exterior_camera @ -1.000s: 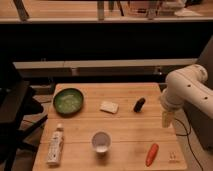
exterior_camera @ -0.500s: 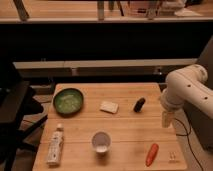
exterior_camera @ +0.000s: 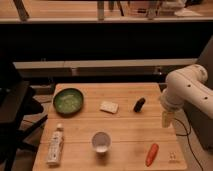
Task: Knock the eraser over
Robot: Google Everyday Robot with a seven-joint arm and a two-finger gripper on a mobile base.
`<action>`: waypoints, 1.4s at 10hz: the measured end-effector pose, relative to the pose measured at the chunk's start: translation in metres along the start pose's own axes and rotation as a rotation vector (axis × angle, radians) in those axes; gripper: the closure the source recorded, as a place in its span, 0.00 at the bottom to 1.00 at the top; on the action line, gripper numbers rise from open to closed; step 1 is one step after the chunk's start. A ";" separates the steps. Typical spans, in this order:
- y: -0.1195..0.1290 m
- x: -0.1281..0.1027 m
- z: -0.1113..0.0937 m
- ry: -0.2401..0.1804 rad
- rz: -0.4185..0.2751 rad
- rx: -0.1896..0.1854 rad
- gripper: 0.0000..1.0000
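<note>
Nothing has shifted: the pale gripper [exterior_camera: 167, 119] hangs over the wooden counter's [exterior_camera: 127, 137] right edge, and I cannot tell how its jaws stand. The small black oblong eraser [exterior_camera: 139, 104] sits near, to its left, not touching it, so the knock itself is not yet done.

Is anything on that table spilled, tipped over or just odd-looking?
Nothing is spilled or broken. Only the white bottle lies flat, at the picture's lower left. The end effector hangs by the table edge at the picture's right, apart from the black eraser.
</note>
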 end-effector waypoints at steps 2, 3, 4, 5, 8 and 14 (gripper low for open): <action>-0.001 0.000 0.001 -0.001 0.000 0.000 0.20; -0.003 0.001 0.002 -0.002 0.003 0.001 0.20; -0.011 -0.001 0.005 -0.003 0.002 0.006 0.20; -0.026 -0.006 0.009 -0.007 -0.003 0.010 0.20; -0.030 -0.004 0.012 -0.006 -0.002 0.008 0.20; -0.043 -0.015 0.025 -0.016 -0.015 0.014 0.20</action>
